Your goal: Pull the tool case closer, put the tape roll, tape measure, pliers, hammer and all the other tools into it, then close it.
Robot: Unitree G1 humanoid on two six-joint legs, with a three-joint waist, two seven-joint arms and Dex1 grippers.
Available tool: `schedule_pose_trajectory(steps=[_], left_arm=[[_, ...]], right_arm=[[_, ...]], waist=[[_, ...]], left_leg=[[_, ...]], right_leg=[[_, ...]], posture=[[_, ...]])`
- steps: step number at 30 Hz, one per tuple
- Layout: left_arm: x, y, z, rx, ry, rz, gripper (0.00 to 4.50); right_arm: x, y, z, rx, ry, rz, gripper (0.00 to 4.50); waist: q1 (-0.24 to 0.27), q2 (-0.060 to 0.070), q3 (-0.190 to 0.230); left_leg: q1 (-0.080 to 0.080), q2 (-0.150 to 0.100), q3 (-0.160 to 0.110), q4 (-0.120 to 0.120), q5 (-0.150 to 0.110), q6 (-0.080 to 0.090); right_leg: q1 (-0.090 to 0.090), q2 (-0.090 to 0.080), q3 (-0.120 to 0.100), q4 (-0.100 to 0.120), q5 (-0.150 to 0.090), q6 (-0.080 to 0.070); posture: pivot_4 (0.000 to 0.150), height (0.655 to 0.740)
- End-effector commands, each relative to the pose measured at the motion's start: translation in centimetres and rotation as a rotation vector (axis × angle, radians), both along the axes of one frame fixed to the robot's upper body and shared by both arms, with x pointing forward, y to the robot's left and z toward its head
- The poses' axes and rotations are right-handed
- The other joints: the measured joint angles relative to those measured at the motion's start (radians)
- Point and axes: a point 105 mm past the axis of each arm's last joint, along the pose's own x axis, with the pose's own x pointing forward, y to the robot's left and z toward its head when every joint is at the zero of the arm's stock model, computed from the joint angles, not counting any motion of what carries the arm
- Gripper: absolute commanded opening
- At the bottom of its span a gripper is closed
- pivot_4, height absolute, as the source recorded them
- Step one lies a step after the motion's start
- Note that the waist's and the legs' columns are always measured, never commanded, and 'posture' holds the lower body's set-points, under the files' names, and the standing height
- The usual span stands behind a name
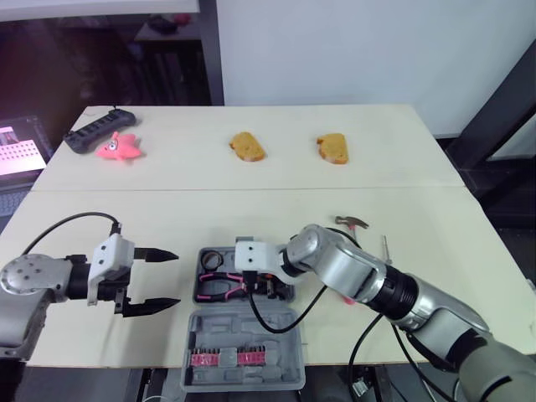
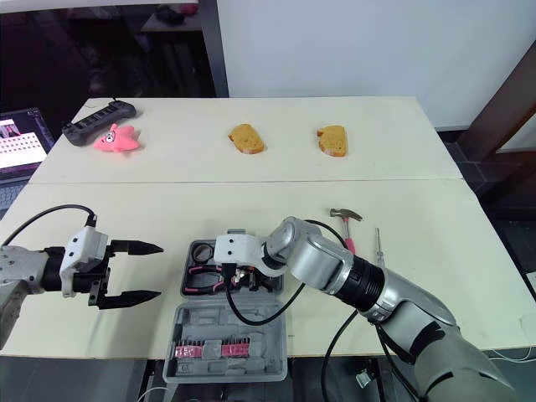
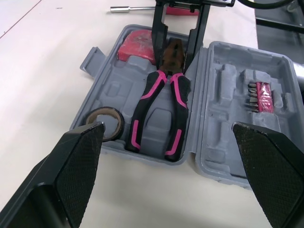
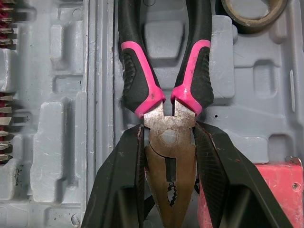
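A: So, where does the grey plastic tool case (image 1: 243,339) sit?

B: Right at the near edge of the pale desk (image 1: 251,209), lying open. Its lid, which carries a strip of bits in a pink holder (image 1: 222,358), hangs out over that edge. The tray lies on the desk side of the hinge.

A: And the right gripper (image 4: 168,129)?

B: It is down in the tray, its fingers clenched on the bare metal head of the pink-and-black-handled steel pliers (image 3: 176,99). The handles rest in their moulded bed and point toward the robot's left.

A: What else is in the tray?

B: A dark tape roll (image 3: 118,124) sits in the corner by the handle ends. A pinkish-red tape measure (image 3: 137,45) lies in the compartment beside the pliers' head.

A: The left gripper (image 1: 172,278)?

B: It hovers just left of the case and apart from it, near the desk's front edge. Its fingers are spread wide and hold nothing.

A: What lies outside the case?

B: A small pink-handled hammer (image 2: 344,215) lies on the desk beyond the right forearm. A slim metal driver (image 2: 378,247) lies near it, toward the right edge.

A: Any room to move?

B: A broad bare band runs between the case and the far row. That row is a brown toast slice (image 1: 247,146), a second toast slice (image 1: 332,148), a pink star-shaped toy (image 1: 119,149) and a long black controller (image 1: 100,132).
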Motion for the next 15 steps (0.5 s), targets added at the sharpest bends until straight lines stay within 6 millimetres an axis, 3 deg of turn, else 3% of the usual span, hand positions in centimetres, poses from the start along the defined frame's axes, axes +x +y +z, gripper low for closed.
schedule_pose_trajectory(steps=[1, 4, 9, 13, 15], left_arm=[[0.2, -0.1, 0.5, 0.012, -0.022, -0.011, 4.5], [0.2, -0.1, 0.4, 0.014, -0.022, -0.012, 4.5], [0.3, -0.1, 0.4, 0.014, -0.022, -0.012, 4.5], [0.3, -0.2, 0.3, 0.013, -0.02, -0.012, 4.5], [0.3, -0.2, 0.4, 0.013, -0.02, -0.012, 4.5]], right_arm=[[0.4, 0.5, 1.4, 0.041, -0.058, 0.012, 2.83], [0.5, 0.9, 2.2, 0.09, -0.06, 0.006, 4.41], [0.4, 1.3, 4.2, 0.166, -0.055, 0.007, 4.46], [0.3, 2.2, 4.2, 0.201, -0.048, 0.002, 4.46], [0.3, 2.5, 3.9, 0.204, -0.051, -0.001, 3.69]], waist=[[0.0, 0.0, 0.0], [0.001, 0.0, 0.0], [0.001, 0.0, 0.0], [-0.001, 0.0, 0.0], [-0.002, 0.0, 0.0]], left_leg=[[0.0, 0.0, 0.0, 0.0, 0.0, 0.0], [0.0, 0.0, 0.0, 0.0, 0.0, 0.0], [0.0, 0.0, 0.0, 0.0, 0.0, 0.0], [0.0, 0.0, 0.0, 0.0, 0.0, 0.0], [0.0, 0.0, 0.0, 0.0, 0.0, 0.0]], right_leg=[[0.0, 0.0, 0.0, 0.0, 0.0, 0.0], [0.0, 0.0, 0.0, 0.0, 0.0, 0.0], [0.0, 0.0, 0.0, 0.0, 0.0, 0.0], [0.0, 0.0, 0.0, 0.0, 0.0, 0.0], [0.0, 0.0, 0.0, 0.0, 0.0, 0.0]], posture=[[0.15, 0.74], [0.15, 0.74], [0.15, 0.74], [0.15, 0.74], [0.15, 0.74]])
